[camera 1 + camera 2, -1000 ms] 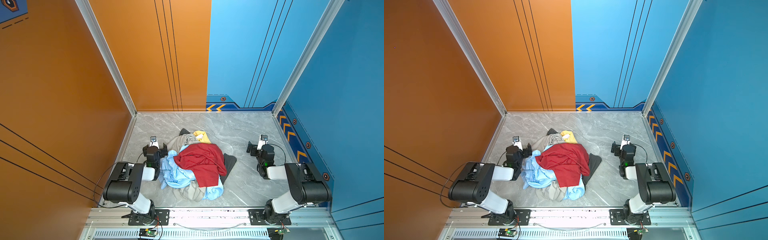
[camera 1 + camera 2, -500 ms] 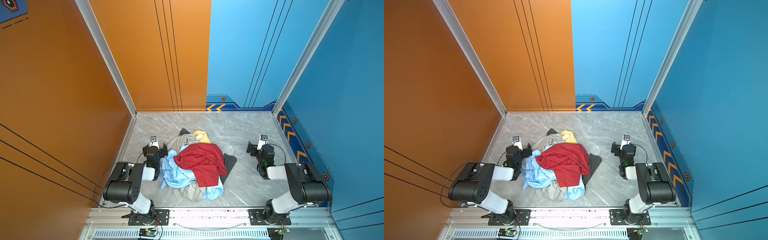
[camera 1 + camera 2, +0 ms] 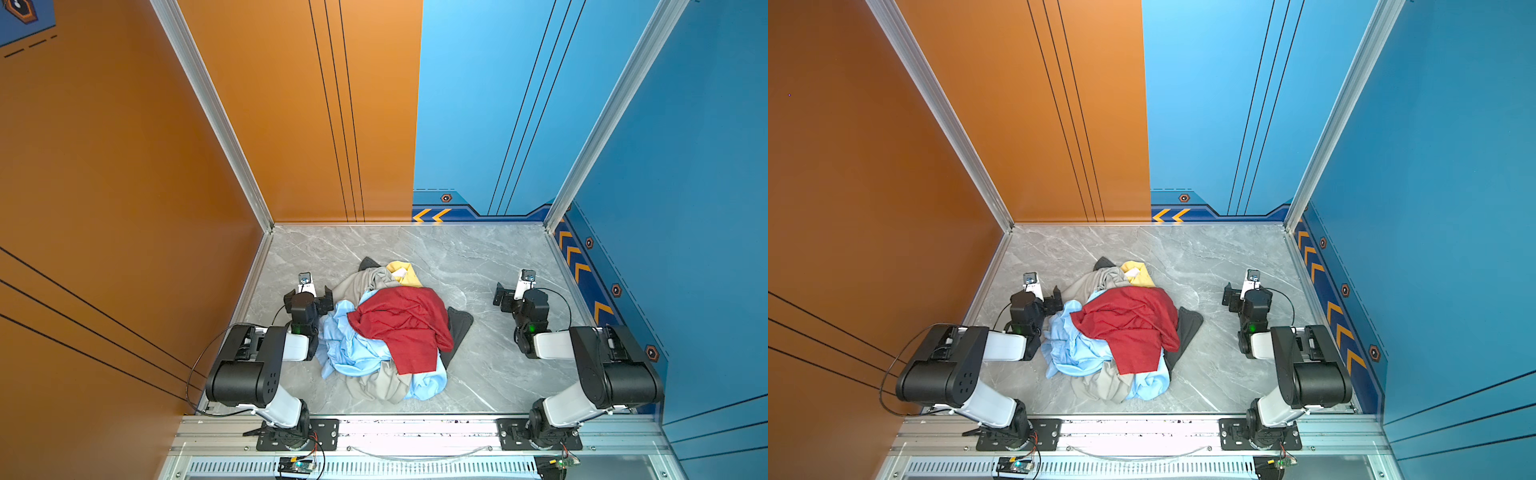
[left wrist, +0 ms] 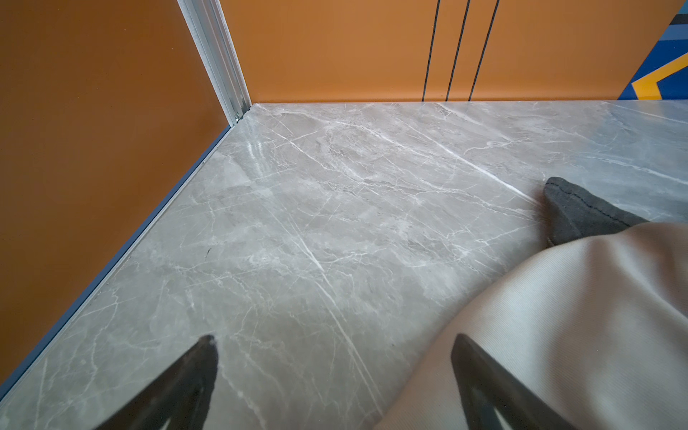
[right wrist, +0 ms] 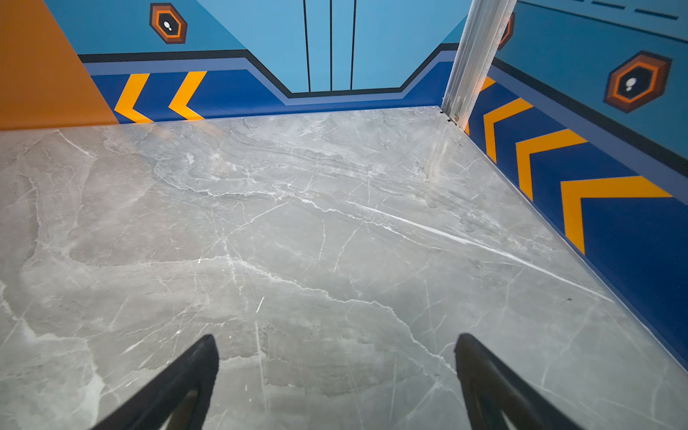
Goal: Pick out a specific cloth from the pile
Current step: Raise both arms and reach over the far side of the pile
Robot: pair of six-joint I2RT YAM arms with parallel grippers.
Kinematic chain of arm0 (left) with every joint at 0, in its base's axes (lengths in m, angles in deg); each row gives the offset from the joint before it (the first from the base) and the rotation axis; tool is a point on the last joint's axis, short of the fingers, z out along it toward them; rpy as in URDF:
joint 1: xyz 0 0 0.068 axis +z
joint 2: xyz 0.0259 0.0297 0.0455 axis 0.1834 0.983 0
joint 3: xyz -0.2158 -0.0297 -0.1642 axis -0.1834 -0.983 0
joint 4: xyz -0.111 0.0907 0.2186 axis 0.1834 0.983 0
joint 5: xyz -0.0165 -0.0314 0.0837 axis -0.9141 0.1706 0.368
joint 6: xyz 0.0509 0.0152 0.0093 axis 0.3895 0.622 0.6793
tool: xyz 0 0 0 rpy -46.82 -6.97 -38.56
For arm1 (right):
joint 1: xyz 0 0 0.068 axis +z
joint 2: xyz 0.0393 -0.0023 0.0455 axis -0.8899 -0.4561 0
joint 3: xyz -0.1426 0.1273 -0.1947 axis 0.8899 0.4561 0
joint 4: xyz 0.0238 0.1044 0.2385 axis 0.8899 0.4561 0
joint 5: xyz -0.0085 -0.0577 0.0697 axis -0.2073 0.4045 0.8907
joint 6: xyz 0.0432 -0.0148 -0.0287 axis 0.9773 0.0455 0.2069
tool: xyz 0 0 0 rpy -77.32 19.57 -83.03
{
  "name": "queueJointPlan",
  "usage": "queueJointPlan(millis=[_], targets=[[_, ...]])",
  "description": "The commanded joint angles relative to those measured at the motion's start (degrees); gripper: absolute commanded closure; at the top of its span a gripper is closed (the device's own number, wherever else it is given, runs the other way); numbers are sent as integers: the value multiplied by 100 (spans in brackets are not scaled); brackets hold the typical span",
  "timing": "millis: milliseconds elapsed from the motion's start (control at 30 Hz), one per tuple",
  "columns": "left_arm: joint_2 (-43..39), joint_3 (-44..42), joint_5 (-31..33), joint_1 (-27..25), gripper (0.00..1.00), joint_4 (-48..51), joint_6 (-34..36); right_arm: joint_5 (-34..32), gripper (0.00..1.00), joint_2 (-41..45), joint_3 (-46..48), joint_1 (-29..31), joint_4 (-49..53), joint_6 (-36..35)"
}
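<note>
The pile (image 3: 390,332) (image 3: 1117,332) lies mid-table in both top views, with a dark red cloth (image 3: 403,324) on top of light blue (image 3: 349,345), beige-grey (image 3: 361,282) and dark grey (image 3: 457,324) garments. Only a small mustard-yellow part of the cloth (image 3: 406,272) (image 3: 1140,272), with a bit of white, shows at the pile's far edge. My left gripper (image 3: 308,296) (image 4: 334,340) is open at the pile's left edge, one finger over the beige-grey garment (image 4: 577,316). My right gripper (image 3: 515,295) (image 5: 335,340) is open over bare marble, well right of the pile.
The grey marble tabletop (image 3: 478,257) is walled by orange panels (image 3: 124,166) at the left and back and blue panels (image 3: 685,208) at the right. A dark grey cloth corner (image 4: 580,212) pokes out beyond the beige-grey garment. A metal rail (image 3: 415,428) runs along the front edge.
</note>
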Motion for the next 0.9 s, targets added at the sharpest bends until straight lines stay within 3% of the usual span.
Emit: queueJointPlan(millis=[0,200,300,433,733,867], targets=[[23,80,4,-31,2,-8,40,94,0,44,-50,-22,155,69],[-100,103,415,-142,2,98,47,-264,0,120,-102,58,303,80],[-393,420,416,-153,2,901,66,-689,0,439,-228,255,801,-7],[-691,1133,587,-202,2,2362,66,-1059,0,753,-798,503,2032,-151],[-788,2970,866,-328,2,4401,-37,-1639,0,993,-1737,619,2893,-237],[-567,3827,703,-312,2,5186,-121,-1731,0,955,-2541,602,3561,18]])
